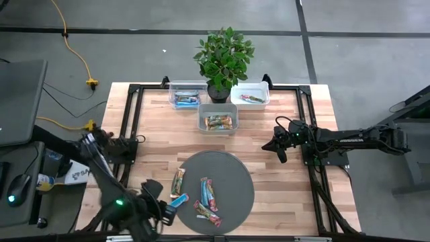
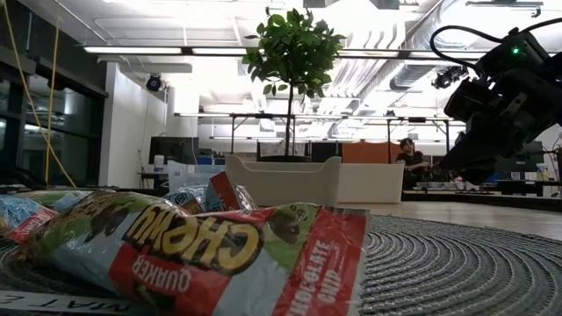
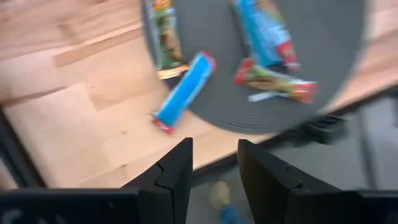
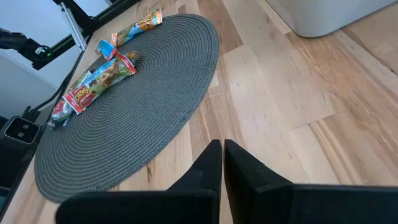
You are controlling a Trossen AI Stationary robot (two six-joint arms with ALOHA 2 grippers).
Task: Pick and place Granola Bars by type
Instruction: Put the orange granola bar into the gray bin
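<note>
While both arms hang clear of the bars, the landmark is the round grey woven mat (image 1: pixel 228 168) on the butcher-block table (image 1: pixel 295 195).

Surface: light wood planks with a black frame rail around the edge. Four granola bars sit on the mat's near-left part: a yellow-brown bar (image 1: pixel 177 181) at the mat's left rim, a blue and a red bar (image 1: pixel 208 193) toward the mat's centre, and one red/green bar (image 1: pixel 205 212) near its front edge. One blue bar (image 1: pixel 179 199) lies half off the mat's left rim, onto the wood.

Behind the mat: three bins. The middle bin (image 1: pixel 218 119) is closest to the mat and holds yellow-brown bars. The left bin (image 1: pixel 186 96) holds blue ones; the right bin (image 1: pixel 250 94) holds a reddish one. A potted plant (image 1: pixel 224 60) stands between the two rear bins.

Left gripper (image 3: pixel 214 163): off the mat's front-left, above the table edge, jaws spread, nothing between them. Right gripper (image 4: pixel 222 155): right of the mat, above bare wood, fingers pressed together, empty.

Room: grey concrete floor, yellow cable (image 1: pixel 74 47) far left of the mat. Low view shows an open workshop with ceiling strip lights, desks and a person (image 2: pixel 409 156) seated far behind the bins.
</note>
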